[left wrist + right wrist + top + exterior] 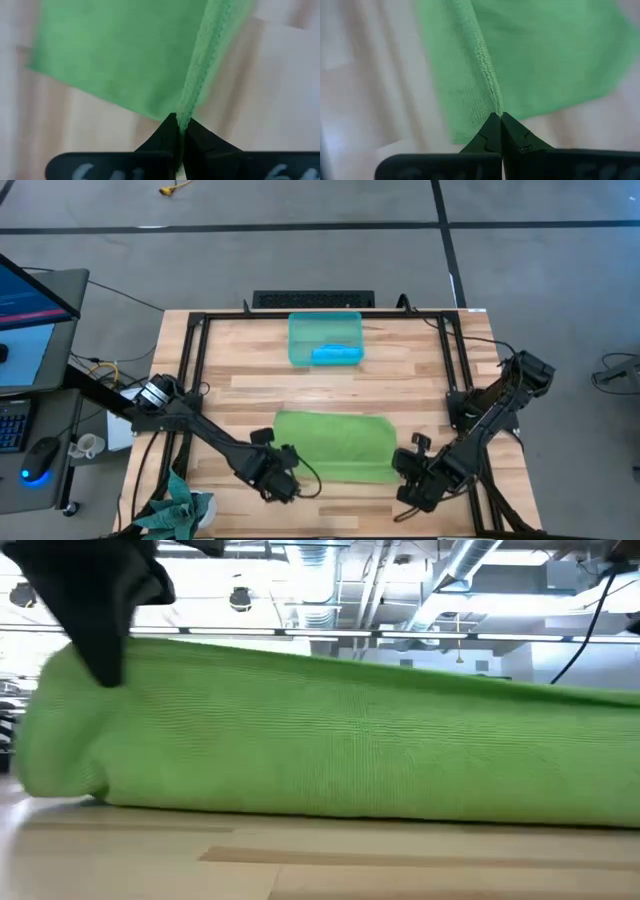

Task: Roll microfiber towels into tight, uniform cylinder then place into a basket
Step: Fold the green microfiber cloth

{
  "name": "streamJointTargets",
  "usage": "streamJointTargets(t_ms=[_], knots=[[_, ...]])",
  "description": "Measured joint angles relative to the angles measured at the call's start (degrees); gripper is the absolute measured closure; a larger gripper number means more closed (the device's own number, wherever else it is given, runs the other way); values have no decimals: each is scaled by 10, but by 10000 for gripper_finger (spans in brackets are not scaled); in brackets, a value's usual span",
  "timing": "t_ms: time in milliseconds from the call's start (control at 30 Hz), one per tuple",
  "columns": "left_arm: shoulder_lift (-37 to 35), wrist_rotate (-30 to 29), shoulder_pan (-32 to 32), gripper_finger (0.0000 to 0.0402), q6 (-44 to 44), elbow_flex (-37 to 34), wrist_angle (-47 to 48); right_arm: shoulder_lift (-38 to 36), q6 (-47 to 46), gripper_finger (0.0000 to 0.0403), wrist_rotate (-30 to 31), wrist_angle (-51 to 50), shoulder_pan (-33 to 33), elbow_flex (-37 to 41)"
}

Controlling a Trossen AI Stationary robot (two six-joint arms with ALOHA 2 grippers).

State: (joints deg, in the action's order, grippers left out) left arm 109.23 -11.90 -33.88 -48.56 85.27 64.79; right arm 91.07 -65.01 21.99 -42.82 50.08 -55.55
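Lime green cloth fills the lower middle of the overhead picture: the green towel [330, 445] lies spread on the wooden table [400, 375], with its near edge lifted. Both grippers sit at that near edge, one at each corner. The left gripper [285, 480] is at the lower left of the towel, and its wrist picture shows the two dark fingers pressed together on the stitched hem [197, 90], so it is pinching the towel's edge. The right gripper [412, 480] is at the lower right corner, and its own wrist picture shows the same thing: fingers closed tight on the hem [487, 75].

Holding both corners at once keeps the edge straight and level, which I judge is meant to start an even fold or first turn of the roll, so the cylinder comes out uniform rather than skewed. The table-height picture fits this: the towel [330, 730] rises as a long soft hump across the frame, with one dark gripper [95, 600] at the upper left.

At the top centre of the overhead picture stands the basket [325, 338], well apart from the green towel, with the blue towel [336, 354] already lying inside it. The rolling of the green one looks barely begun.
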Motion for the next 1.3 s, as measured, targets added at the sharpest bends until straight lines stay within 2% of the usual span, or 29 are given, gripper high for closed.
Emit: streamJointTargets(t_ms=[200, 500, 767, 1033, 1300], knots=[[0, -53, 41, 401, 10, 0, 23, 0, 2, 394, 10, -93, -58, 0], [0, -58, 117, 401, 38, 0, 26, 9, 25, 393, 20, -121, -144, 12], [4, -43, 154, 401, 80, 0, 28, 20, 20, 393, 21, -120, -169, 26], [4, -38, 159, 401, 80, 0, 28, 20, 40, 393, 21, -113, -191, 26], [4, -24, 159, 363, 74, 0, 29, 20, 65, 393, 21, -105, -205, 26]])
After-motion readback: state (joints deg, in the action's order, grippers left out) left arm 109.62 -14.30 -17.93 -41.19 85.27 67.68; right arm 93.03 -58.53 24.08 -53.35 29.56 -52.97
